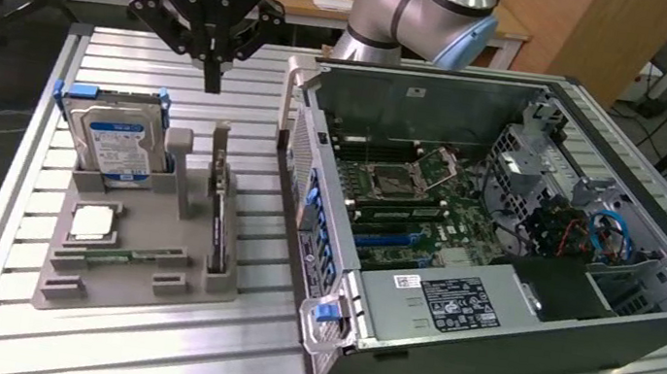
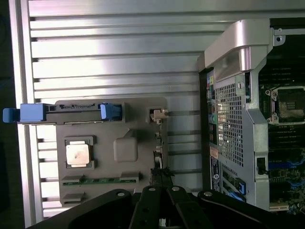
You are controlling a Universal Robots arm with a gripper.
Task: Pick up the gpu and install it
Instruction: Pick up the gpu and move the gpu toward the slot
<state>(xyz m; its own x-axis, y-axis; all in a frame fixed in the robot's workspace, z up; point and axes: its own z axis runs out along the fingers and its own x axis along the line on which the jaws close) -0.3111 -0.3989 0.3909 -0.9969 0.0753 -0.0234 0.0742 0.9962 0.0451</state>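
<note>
Gpu (image 1: 221,206) stands on edge in the gray holder tray (image 1: 123,287), between the hard drive (image 1: 117,142) and the open computer case (image 1: 629,317). The gripper (image 1: 211,83) hovers above it, fingers pressed together, holding nothing.

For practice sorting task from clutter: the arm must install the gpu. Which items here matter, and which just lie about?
Job in hand: gpu standing in the grey holder; open computer case; shut end effector.
Lying about: hard drive; processor; memory stick.
</note>
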